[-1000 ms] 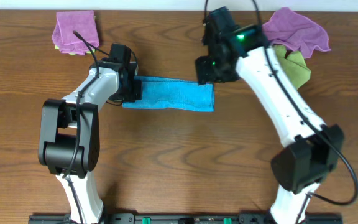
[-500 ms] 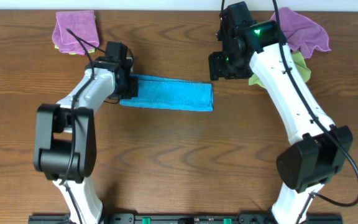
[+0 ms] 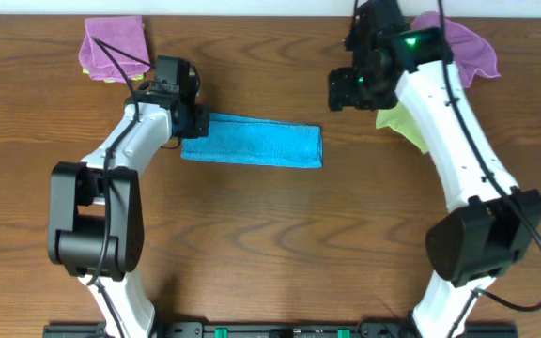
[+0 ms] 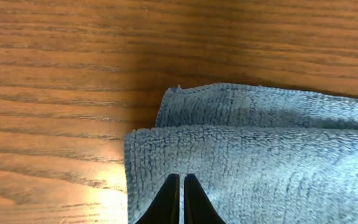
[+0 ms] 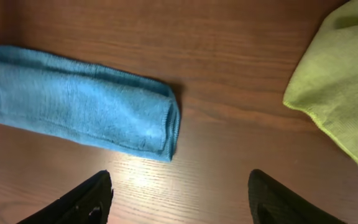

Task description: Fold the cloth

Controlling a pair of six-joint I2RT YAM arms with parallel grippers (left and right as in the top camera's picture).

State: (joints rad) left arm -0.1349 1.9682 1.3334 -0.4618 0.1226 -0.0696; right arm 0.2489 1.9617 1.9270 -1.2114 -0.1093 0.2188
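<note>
The sky-blue cloth (image 3: 252, 144) lies on the table folded into a long narrow strip, running left to right. In the left wrist view its layered left end (image 4: 260, 155) fills the lower right. My left gripper (image 3: 193, 122) is at that end, its fingertips (image 4: 178, 177) shut together just over the cloth's top layer; no fold is seen pinched between them. My right gripper (image 3: 350, 94) hovers above the bare wood beyond the strip's right end (image 5: 79, 106). It is open (image 5: 179, 174), with only table between its fingers.
A folded purple cloth (image 3: 114, 45) lies at the back left. A crumpled purple cloth (image 3: 463, 42) lies at the back right, on a yellow-green cloth (image 3: 404, 122) that sits close to my right gripper (image 5: 340, 81).
My right arm has pulled back up and to the right, away from the cloth's right end, with its jaws a little wider. The left gripper has shifted slightly up and left, still shut.
</note>
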